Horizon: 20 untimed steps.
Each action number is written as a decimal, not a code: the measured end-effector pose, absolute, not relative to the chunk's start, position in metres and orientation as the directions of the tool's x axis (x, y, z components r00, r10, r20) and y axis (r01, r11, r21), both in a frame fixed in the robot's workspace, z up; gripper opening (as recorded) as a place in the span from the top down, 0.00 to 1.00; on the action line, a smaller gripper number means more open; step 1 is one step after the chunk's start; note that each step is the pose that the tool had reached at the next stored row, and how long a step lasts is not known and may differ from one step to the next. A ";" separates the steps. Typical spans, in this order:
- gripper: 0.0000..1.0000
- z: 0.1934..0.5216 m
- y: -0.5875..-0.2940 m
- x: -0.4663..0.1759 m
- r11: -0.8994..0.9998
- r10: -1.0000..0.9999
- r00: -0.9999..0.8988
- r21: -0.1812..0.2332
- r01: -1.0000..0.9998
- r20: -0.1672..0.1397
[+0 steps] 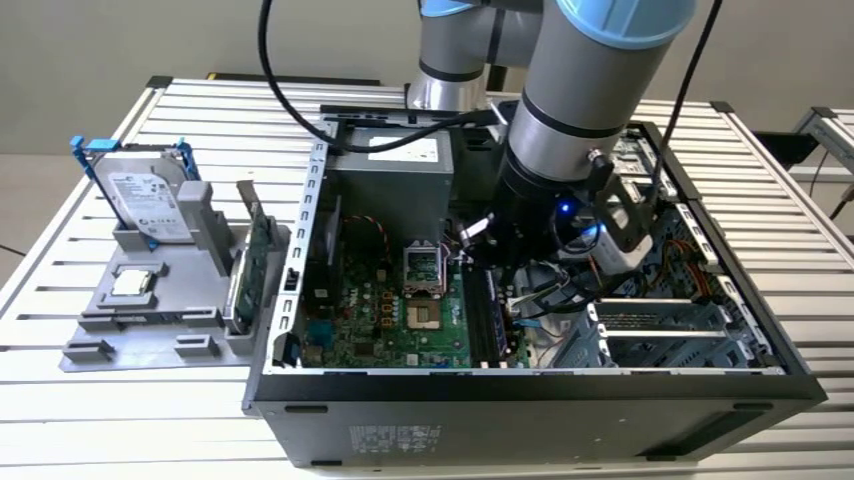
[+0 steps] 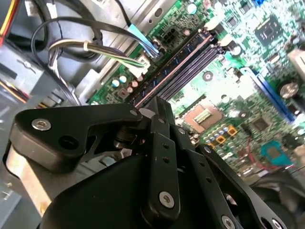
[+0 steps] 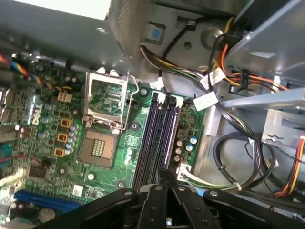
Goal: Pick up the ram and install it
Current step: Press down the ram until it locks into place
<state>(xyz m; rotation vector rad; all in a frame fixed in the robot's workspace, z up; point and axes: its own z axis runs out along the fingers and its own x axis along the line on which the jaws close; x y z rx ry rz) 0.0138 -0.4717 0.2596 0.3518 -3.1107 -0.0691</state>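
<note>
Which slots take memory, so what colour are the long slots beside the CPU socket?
Black, best seen in the first wrist view: memory slots right beside the CPU socket.

Black gripper (image 3: 164,183) low over dark memory slots (image 3: 157,138) on green motherboard (image 3: 47,119) (open processor socket (image 3: 102,126) beside), cables (image 3: 238,81) nearby.

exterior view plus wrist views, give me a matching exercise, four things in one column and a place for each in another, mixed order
Things:
1. hard drive
2. gripper
3. open processor socket
4. computer case

Places:
A. on the motherboard, beside the memory slots
B. on the slatted table, holding the motherboard
C. standing in the grey holder at the exterior view's left, outside the case
D. down inside the case, over the end of the memory slots

Pairs: 1-C, 2-D, 3-A, 4-B
</note>
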 end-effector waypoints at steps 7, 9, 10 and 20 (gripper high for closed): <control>1.00 0.260 -0.472 0.014 0.938 -0.345 -0.939 0.045 -0.344 0.005; 1.00 0.260 -0.472 0.014 0.924 -0.380 -0.925 0.045 -0.379 0.005; 1.00 0.260 -0.472 0.014 0.917 -0.396 -0.918 0.045 -0.396 0.005; 1.00 0.260 -0.472 0.014 0.832 -0.554 -0.833 0.045 -0.553 0.005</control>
